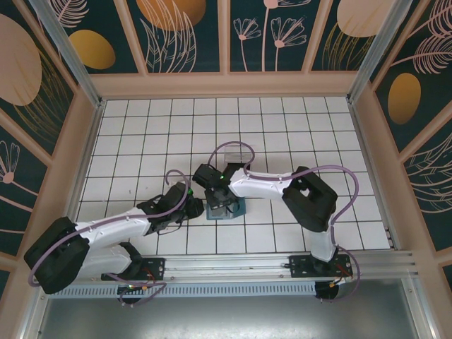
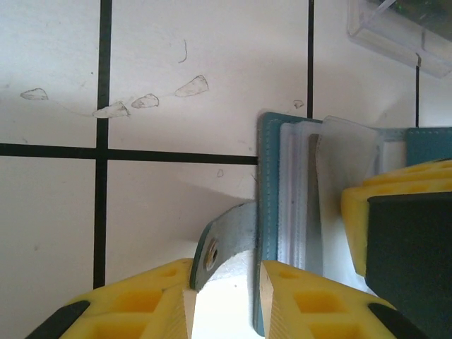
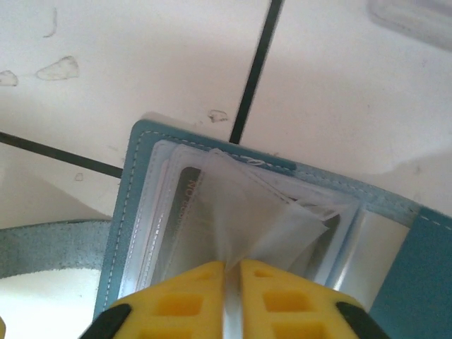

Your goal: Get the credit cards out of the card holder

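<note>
R hand (image 3: 232, 268), teal bifold card holder (image 3: 176, 205)

Card holder (image 1: 238, 207) laid on table (image 1: 141, 141), centre; strap (image 2: 222, 240) seen btwn left gripper (image 2: 226, 296) fingers, at holder's left; right gripper (image 3: 233, 267) set over holder, sleeve (image 3: 247, 212) pinched; stand (image 1: 231, 152) sat behind.

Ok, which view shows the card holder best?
Right wrist: the card holder lies open, with the right gripper pinching a clear sleeve. Left wrist gives one edge and the strap. Top external shows a teal corner under the right arm.
</note>
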Controlling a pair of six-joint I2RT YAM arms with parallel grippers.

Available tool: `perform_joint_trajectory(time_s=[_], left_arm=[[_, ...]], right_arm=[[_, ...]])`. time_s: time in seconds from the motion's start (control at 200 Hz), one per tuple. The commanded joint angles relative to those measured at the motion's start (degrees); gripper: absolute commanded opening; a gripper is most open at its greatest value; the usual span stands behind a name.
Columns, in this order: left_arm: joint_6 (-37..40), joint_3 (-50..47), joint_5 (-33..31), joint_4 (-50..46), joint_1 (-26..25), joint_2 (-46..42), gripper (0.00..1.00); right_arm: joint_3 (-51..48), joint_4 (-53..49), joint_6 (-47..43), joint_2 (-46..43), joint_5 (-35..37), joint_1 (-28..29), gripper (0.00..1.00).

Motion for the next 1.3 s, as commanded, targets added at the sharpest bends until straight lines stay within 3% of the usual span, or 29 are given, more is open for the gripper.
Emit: perform_joint_trajectory(time_s=[0.0, 0.205, 0.651, 0.921, 1.291], left_arm=[[-0.9, -0.7, -1.6, -2.6, 0.3, -2.1, 0.30], [-1.3, -0.3, -2.4, -3.8, 0.3, -4.2, 0.29], [-2.2, 4.5, -1.6, -2.1, 0.4, -4.1, 0.26], [-3.2, 9.8, -5.7, -7.9, 0.4, -9.5, 0.26], [-5.7, 12.8, -2.0, -5.2, 2.2, 3.9, 0.19]], right_arm=[[2.1, 0.1, -2.7, 1.7, 1.9, 0.3, 0.08], [2.1, 3.4, -4.6, 0.9, -1.3, -0.2, 0.03], [-14.5, 24.3, -1.8, -9.1, -19.3, -5.9, 0.02], [-21.1, 32.7, 1.1, -12.3, -24.1, -8.3, 0.01], [-27.9, 41.2, 3.7, -14.5, -28.9, -11.2, 0.01]])
